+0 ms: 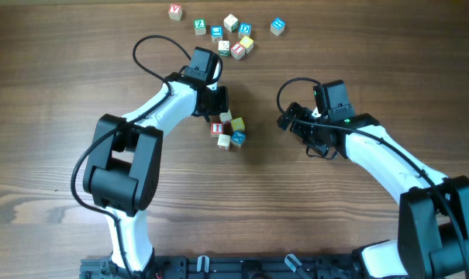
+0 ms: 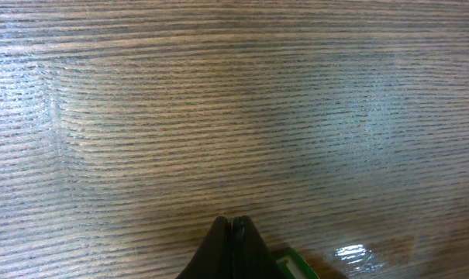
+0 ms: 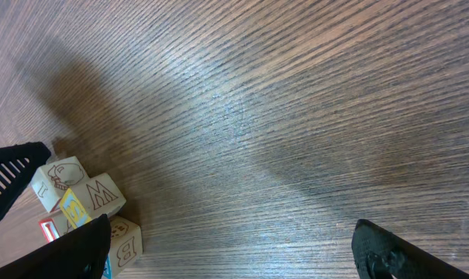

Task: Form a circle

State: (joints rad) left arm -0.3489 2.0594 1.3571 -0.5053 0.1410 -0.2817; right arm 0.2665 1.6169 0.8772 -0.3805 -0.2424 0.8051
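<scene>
The circle (image 1: pixel 228 129) is a tight clump of small wooden letter cubes at the table's middle, with red, yellow, blue and pale faces. My left gripper (image 1: pixel 218 105) is shut and empty, its tip just behind the clump's far cube. In the left wrist view its closed fingertips (image 2: pixel 232 226) hover over bare wood, with a green-edged cube (image 2: pixel 294 265) just to their right. To the right of the clump, apart from it, my right gripper (image 1: pixel 304 132) stands open. Its wrist view shows the letter cubes (image 3: pixel 83 200) by the left finger (image 3: pixel 67 252), and nothing between the jaws.
A loose scatter of similar letter cubes (image 1: pixel 232 35) lies at the far edge, behind the left arm. One cube (image 1: pixel 175 12) sits off to its left and a blue one (image 1: pixel 277 26) to its right. Both arms' bases are at the near edge.
</scene>
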